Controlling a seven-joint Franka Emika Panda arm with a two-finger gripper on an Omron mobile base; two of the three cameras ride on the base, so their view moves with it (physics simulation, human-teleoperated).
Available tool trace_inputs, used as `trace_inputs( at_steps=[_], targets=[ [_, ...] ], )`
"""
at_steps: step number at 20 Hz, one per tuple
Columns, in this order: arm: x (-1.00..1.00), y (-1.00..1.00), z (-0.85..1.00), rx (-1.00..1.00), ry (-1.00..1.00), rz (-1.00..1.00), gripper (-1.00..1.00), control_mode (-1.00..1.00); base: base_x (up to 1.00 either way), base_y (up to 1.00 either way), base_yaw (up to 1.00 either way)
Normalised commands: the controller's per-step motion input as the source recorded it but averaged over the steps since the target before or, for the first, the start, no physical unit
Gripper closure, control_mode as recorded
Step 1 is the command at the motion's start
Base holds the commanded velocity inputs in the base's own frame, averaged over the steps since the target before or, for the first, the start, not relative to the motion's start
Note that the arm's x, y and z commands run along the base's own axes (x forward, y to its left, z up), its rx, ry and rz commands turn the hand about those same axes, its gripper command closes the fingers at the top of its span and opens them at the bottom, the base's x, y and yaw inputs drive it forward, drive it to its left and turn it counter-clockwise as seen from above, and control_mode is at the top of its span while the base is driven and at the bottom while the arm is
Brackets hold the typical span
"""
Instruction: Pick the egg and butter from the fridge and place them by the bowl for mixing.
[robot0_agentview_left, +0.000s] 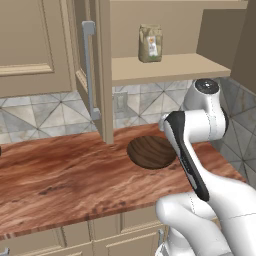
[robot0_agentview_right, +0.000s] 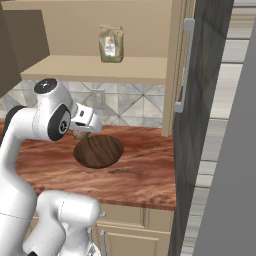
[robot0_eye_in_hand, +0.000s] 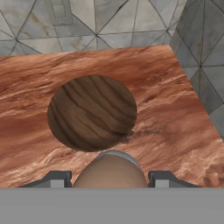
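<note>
You are looking at a red-brown wood-grain table (robot0_agentview_left: 60, 175) with a cabinet door (robot0_agentview_left: 92, 70) standing open above its left part. To the right of that door, an open shelf (robot0_agentview_left: 170, 67) carries a small tan bag (robot0_agentview_left: 150, 43), well above and behind the fingers.

In the hand view your fingers (robot0_eye_in_hand: 109, 180) sit with an egg (robot0_eye_in_hand: 109, 173) between them: a brown, rounded egg filling the gap, with one dark tip (robot0_eye_in_hand: 54, 179) on its left and the other on its right. The fingers are closed on the egg at about half width. In the right base view the egg (robot0_agentview_right: 79, 134) peeks out as a small brown shape under the white hand.

The bowl (robot0_eye_in_hand: 92, 113) lies just ahead of the fingers and a little left of them, resting flat on the table, dark brown and round. From the left base view the bowl (robot0_agentview_left: 150, 151) is partly covered by the arm on its right side. The egg hangs above the table just beside the bowl's near rim; you cannot tell whether it touches the table.

Right of the fingers, a grey tiled wall (robot0_eye_in_hand: 201, 65) borders the table.
</note>
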Motion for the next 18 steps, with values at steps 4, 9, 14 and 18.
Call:
trace_inputs(
  at_steps=[4,9,14,18],
  targets=[
    [0.0,0.0,0.0,0.0,0.0,0.0,1.0,1.0,0.0,-0.02,0.0],
    [0.28,-0.3,-0.15,0.06,0.03,-0.04,1.0,-1.0,0.0,0.0,0.0],
    [0.24,-0.4,-0.15,0.04,0.07,-0.08,1.0,-1.0,0.0,0.0,0.0],
    [0.09,-0.42,-0.28,0.0,0.01,-0.1,1.0,-1.0,0.0,0.0,0.0]
  ],
)
